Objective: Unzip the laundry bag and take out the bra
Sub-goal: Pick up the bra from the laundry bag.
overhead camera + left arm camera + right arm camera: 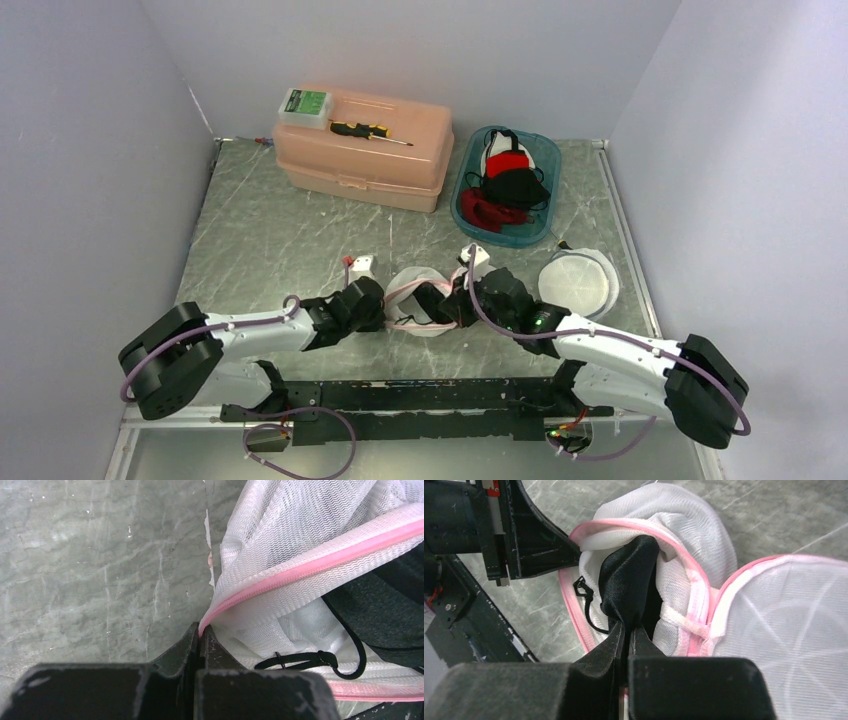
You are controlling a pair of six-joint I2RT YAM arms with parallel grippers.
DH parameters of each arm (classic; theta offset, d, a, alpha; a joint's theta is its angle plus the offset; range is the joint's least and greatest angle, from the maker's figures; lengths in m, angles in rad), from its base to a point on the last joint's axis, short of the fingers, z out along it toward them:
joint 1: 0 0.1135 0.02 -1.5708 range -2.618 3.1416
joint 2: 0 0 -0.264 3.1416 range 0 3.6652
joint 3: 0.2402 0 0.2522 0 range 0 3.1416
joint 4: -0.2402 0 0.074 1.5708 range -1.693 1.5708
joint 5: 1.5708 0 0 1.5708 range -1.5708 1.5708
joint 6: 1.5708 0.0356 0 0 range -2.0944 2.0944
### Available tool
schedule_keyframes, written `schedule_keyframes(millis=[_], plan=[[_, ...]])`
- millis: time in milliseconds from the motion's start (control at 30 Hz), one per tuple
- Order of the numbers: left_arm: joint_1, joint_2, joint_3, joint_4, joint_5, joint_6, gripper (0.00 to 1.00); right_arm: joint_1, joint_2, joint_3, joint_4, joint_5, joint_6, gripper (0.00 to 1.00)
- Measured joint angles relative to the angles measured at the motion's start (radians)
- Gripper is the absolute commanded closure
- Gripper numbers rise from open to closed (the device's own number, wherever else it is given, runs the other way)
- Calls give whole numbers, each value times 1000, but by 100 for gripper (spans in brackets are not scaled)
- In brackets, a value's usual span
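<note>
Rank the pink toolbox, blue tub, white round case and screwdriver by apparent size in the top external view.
1. pink toolbox
2. blue tub
3. white round case, nearer the camera yet smaller-looking
4. screwdriver

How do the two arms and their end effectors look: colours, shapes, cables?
Both the left arm and the right arm have white links between bulky black joints. A thin purple cable loops along each. The left end effector and the right end effector are matte black, with two wedge-shaped fingers tapering to narrow tips. A small green light shows near the right wrist.
</note>
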Motion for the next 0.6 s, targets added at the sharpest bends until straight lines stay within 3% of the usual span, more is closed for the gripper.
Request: schedule_keyframes(millis=[100, 167, 467, 600], plan=[[0, 8, -3, 25, 16, 4, 97, -7, 1, -7, 2, -19, 28, 58], [2, 13, -3, 36, 26, 7, 97, -7, -1, -7, 5, -31, 46, 44], [3, 19, 2, 43, 52, 26, 97, 14, 3, 60, -44, -41, 48, 20], [3, 19, 2, 43, 61, 26, 97, 92, 48, 180, -108, 14, 14, 17]])
